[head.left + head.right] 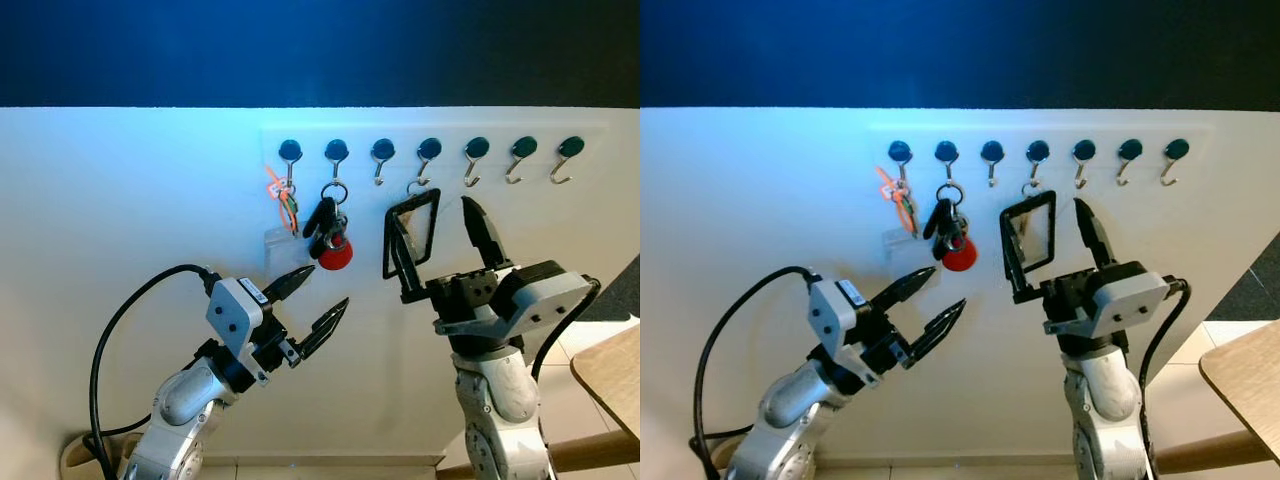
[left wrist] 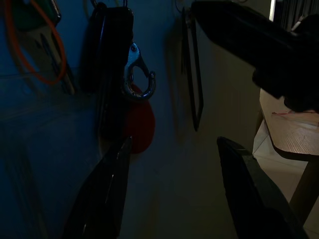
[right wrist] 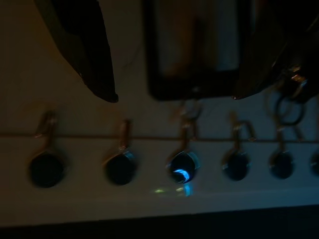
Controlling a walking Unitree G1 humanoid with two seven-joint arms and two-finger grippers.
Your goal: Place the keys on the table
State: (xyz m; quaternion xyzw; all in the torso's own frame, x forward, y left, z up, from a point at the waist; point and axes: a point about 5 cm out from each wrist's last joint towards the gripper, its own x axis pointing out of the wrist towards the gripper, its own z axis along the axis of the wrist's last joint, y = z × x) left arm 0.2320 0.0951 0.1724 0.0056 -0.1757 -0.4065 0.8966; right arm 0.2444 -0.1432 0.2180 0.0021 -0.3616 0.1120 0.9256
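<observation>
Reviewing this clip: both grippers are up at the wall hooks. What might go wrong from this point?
The left gripper, open, sits just below the black key bunch with the red fob; closing there may pinch only the fob and leave the ring on its hook.

The orange-looped tag hangs on the neighbouring hook, so it may get snagged.

The right gripper, open around the black rectangular frame, is close by; the arms may collide.

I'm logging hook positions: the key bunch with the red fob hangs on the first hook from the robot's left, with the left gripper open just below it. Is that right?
Not quite. The keys hang on the second hook from the robot's left, as the left eye view shows; the first holds an orange tag. The rest stands: the left gripper is open just below them.
</observation>
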